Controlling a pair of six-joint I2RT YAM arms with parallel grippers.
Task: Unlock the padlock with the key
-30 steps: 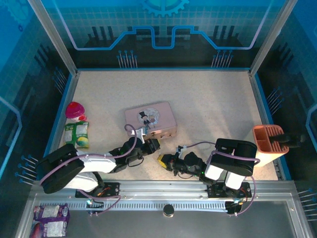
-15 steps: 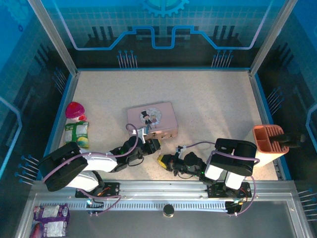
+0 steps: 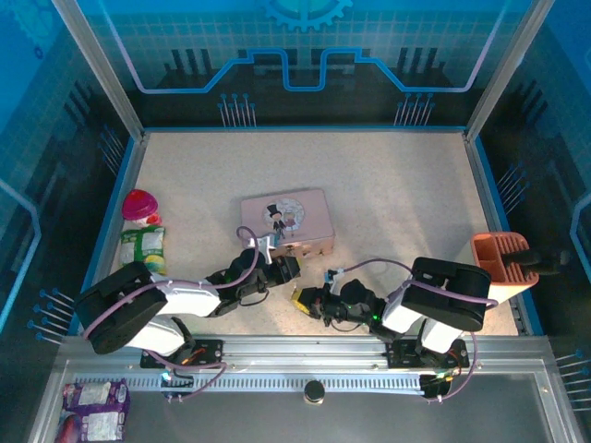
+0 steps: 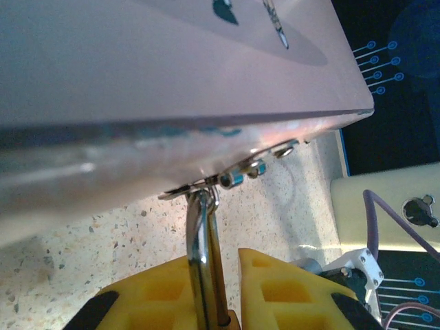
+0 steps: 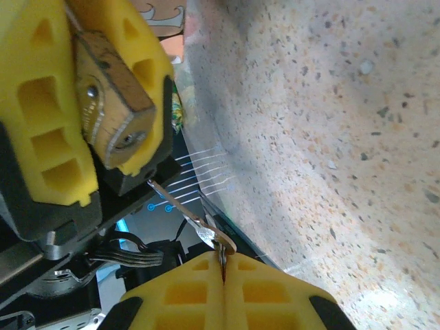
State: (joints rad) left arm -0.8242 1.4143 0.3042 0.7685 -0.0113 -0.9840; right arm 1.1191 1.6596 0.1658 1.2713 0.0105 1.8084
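The padlock [image 5: 110,89] has a brass body, and my left gripper [image 4: 216,265] is shut on it. Its silver shackle [image 4: 203,254] rises between the yellow fingers and hooks through the hasp [image 4: 234,177] of the pink tin [image 3: 284,220]. Its keyhole end [image 5: 127,141] faces my right gripper [image 5: 223,265], which is shut on the key [image 5: 206,230]. The thin blade points up-left, its tip just short of the padlock. From above, the left gripper [image 3: 288,269] sits at the tin's front edge, with the right gripper [image 3: 307,300] close beside it.
An orange holder [image 3: 503,266] stands at the right edge. At the left edge sit a pink toy [image 3: 138,203] and a green snack bag [image 3: 143,249]. A purple packet [image 3: 92,401] lies off the table at the near left. Blue rails border the speckled table [image 3: 397,194].
The pink tin and my left gripper have edged slightly to the right. The right arm's elbow has swung right while its gripper stays by the padlock.
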